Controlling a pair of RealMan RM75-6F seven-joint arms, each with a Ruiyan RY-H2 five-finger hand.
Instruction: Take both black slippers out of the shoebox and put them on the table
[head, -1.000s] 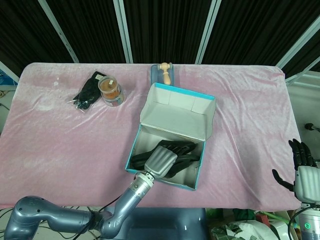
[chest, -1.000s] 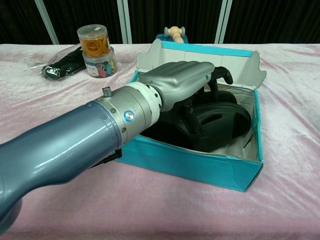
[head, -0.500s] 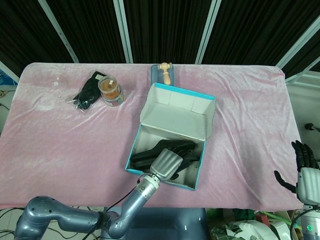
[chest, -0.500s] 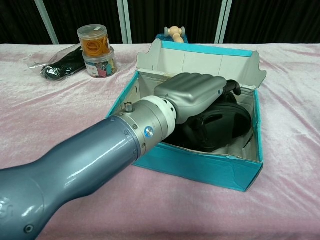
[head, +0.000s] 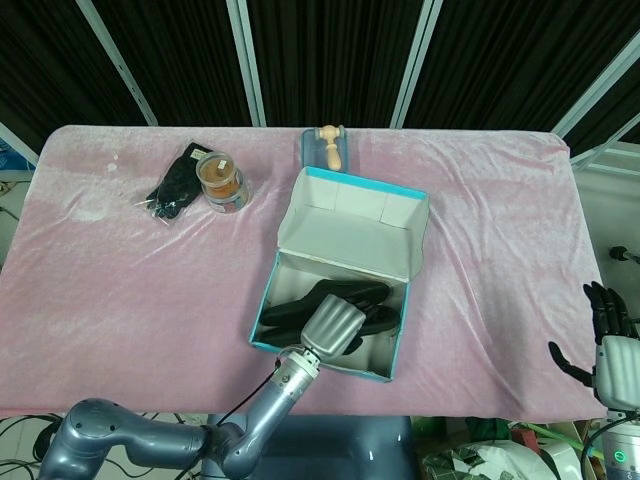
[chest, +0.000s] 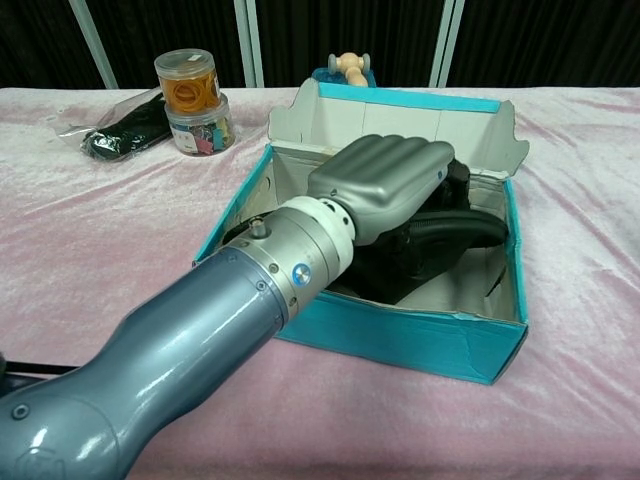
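Note:
The turquoise shoebox (head: 385, 372) (chest: 400, 340) stands open at the table's front middle, its lid folded back. Black slippers (head: 300, 305) (chest: 455, 225) lie inside it. My left hand (head: 333, 327) (chest: 385, 180) reaches over the box's front wall, its fingers curled down over the upper slipper and gripping it. That slipper is tilted, its sole edge raised toward the right wall. The second slipper is mostly in view behind the hand. My right hand (head: 605, 335) hangs off the table's front right corner with fingers spread, holding nothing.
Two stacked clear jars (head: 221, 180) (chest: 192, 100) and a black item in a plastic bag (head: 172, 186) (chest: 125, 130) sit at the back left. A wooden mallet (head: 330, 145) (chest: 347, 65) lies on a blue box behind the shoebox. Pink cloth covers the table (head: 120, 280).
My left hand's fingers have curled down onto the slipper, hiding the dark fingertips. The slipper has tipped up and the shoebox has shifted slightly. The right hand barely moved.

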